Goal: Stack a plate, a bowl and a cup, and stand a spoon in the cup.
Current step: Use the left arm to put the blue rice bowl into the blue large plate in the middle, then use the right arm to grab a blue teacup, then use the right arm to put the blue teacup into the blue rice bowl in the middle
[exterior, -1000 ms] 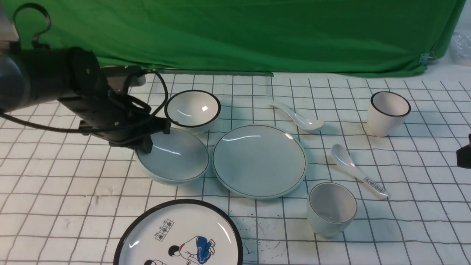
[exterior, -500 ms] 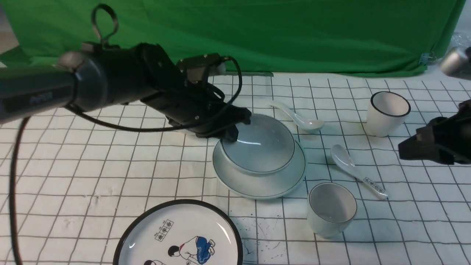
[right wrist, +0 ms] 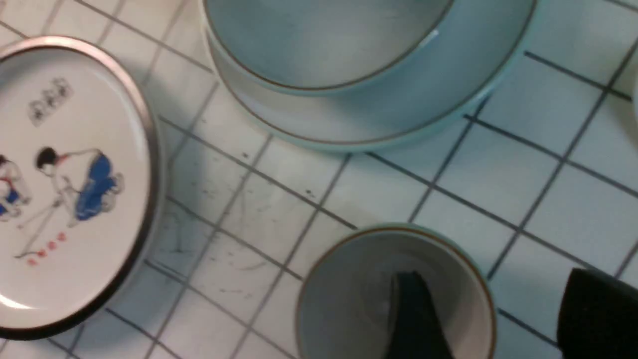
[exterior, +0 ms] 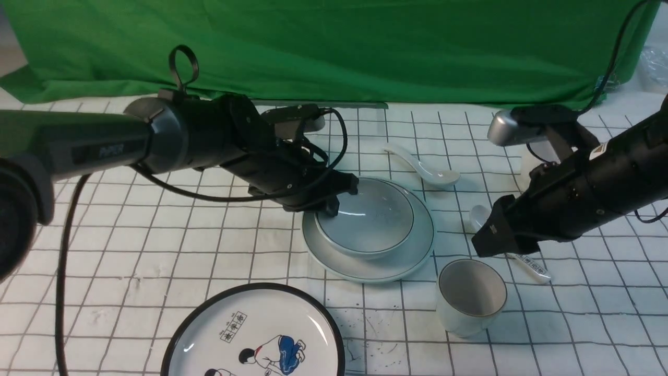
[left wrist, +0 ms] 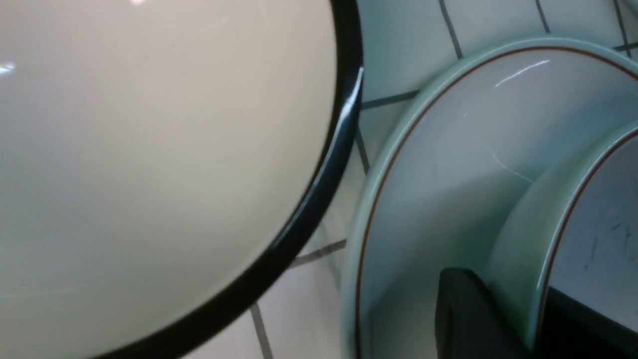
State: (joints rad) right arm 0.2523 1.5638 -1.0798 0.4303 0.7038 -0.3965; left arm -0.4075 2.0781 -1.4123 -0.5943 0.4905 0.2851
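Note:
The pale bowl (exterior: 365, 219) rests inside the pale plate (exterior: 376, 263) at the table's middle. My left gripper (exterior: 334, 202) is at the bowl's left rim. In the left wrist view one of its fingers (left wrist: 468, 314) lies against the outer wall and the other inside the bowl (left wrist: 598, 209), starting to open at the rim. The squat cup (exterior: 471, 295) stands in front of the plate on the right. My right gripper (right wrist: 493, 279) hangs open over its rim, one finger above the cup's (right wrist: 349, 289) inside and one outside it. The plain spoon (exterior: 422, 167) lies behind the plate.
A black-rimmed plate with a cartoon figure (exterior: 255, 334) lies at the front edge. A black-rimmed bowl (left wrist: 149, 149) sits just left of the plate, hidden by my left arm in the front view. A labelled spoon (exterior: 535, 269) pokes out under my right arm. Green cloth backs the table.
My left arm carried the bowl from the table's left over to the plate and lowered it onto it. My right arm swung in from the right to the cup and its jaws opened.

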